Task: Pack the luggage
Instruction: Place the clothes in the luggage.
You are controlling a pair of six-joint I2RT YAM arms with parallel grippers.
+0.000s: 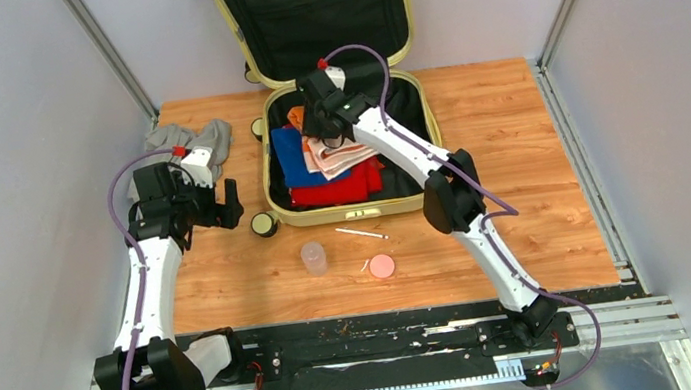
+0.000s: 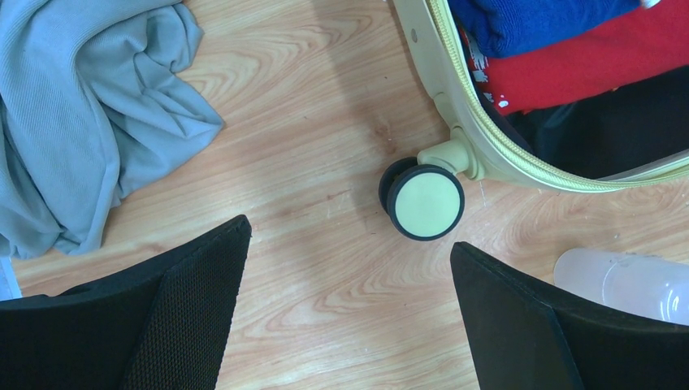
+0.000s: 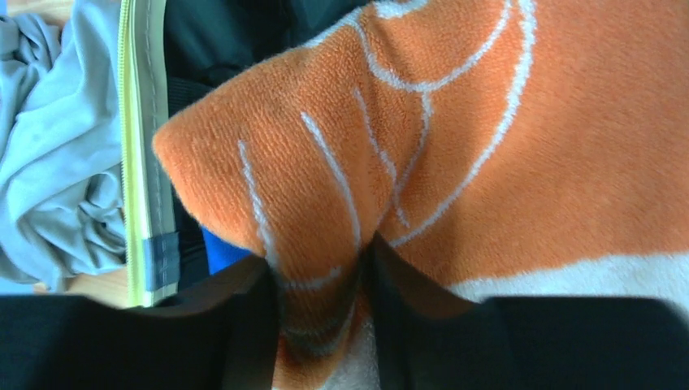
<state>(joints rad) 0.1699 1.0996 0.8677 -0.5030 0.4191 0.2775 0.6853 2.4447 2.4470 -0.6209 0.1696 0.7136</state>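
Right pincer (image 3: 321,268) pinches orange cloth (image 3: 487,146) inside the luggage (image 1: 403,204); left pincer (image 2: 349,236) gapes wide beside it.

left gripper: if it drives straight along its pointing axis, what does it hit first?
Left gripper most likely meets bare table first, just short of the luggage wheel; depth unclear.

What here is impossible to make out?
- Top view: the thin white stick is too small to identify.
- Top view: the luggage lid is cut off by the upper edge.
- Right wrist view: the orange cloth fills the gap of the right hand; gripped or loose, unclear.
- Left wrist view: the clear cup is cut off by the right edge.
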